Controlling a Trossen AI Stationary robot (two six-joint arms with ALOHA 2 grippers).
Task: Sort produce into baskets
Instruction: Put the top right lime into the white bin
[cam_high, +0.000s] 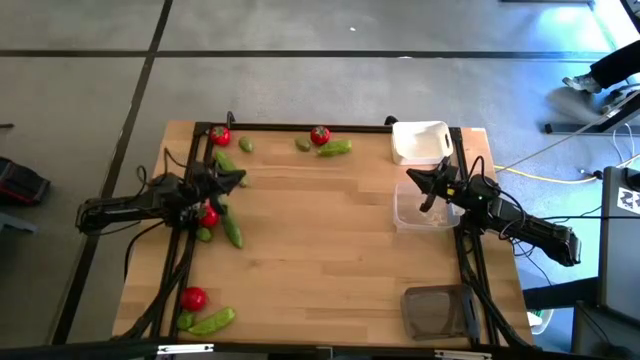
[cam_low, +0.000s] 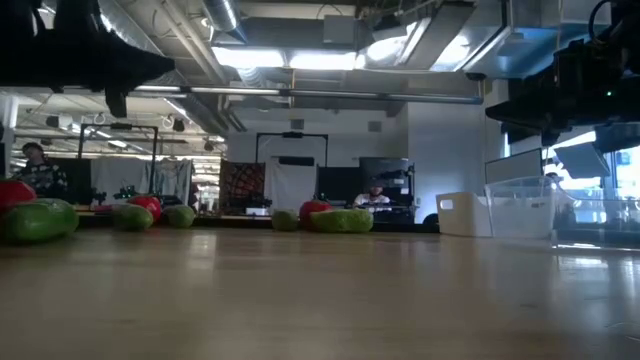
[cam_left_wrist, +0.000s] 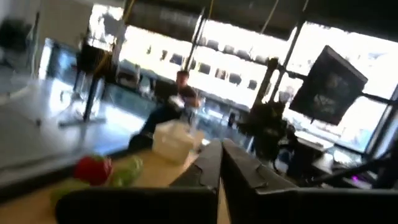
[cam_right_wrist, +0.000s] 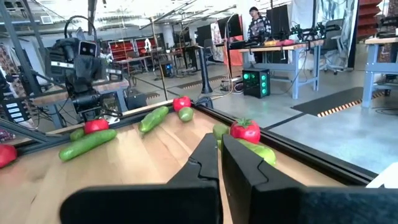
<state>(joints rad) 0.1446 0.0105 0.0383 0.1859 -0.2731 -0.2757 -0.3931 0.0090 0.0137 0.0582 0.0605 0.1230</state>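
Note:
Toy produce lies in three groups. A tomato (cam_high: 320, 135), a pod (cam_high: 335, 148) and a lime (cam_high: 303, 145) lie at the far edge. Tomatoes (cam_high: 220, 136) (cam_high: 208, 215) and pods (cam_high: 233, 230) lie on the left, around my left gripper. A tomato (cam_high: 193, 297) and a pod (cam_high: 212, 321) lie at the near left. My left gripper (cam_high: 240, 178) (cam_left_wrist: 221, 163) is shut and empty, raised above the table. My right gripper (cam_high: 410, 177) (cam_right_wrist: 221, 149) is shut and empty, raised over the clear basket's far left corner. The white basket (cam_high: 420, 142), the clear basket (cam_high: 420, 205) and the dark grey basket (cam_high: 437, 310) stand along the right side.
The middle of the wooden table (cam_high: 320, 240) is bare. A black frame rail (cam_high: 300, 127) runs along the far edge. People sit at desks in the room beyond the table (cam_low: 375, 195).

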